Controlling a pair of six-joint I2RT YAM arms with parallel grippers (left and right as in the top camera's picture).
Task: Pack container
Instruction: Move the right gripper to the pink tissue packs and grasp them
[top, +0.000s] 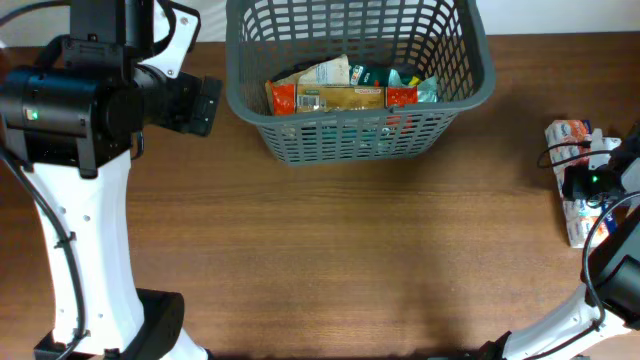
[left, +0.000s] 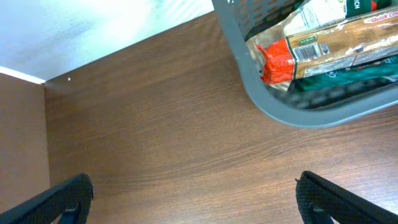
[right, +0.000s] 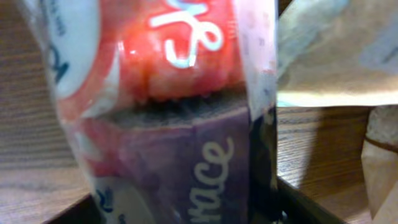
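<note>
The dark grey slotted container (top: 262, 128) stands at the back centre and holds several packets, among them a tan and red one (top: 340, 97). Its rim (left: 280, 112) and that packet (left: 336, 43) show at the upper right of the left wrist view. My left gripper (top: 205, 105) is open and empty (left: 196, 199), just left of the container over bare table. My right gripper (top: 590, 185) is at the far right edge. It is closing on a white, red and purple packet (right: 180, 124), which fills its view; the packet also shows from overhead (top: 575, 135).
Pale brown paper packets (right: 336, 50) lie close behind the white, red and purple packet on the right. The wooden table's back edge meets a white wall (left: 93, 31) to the left of the container.
</note>
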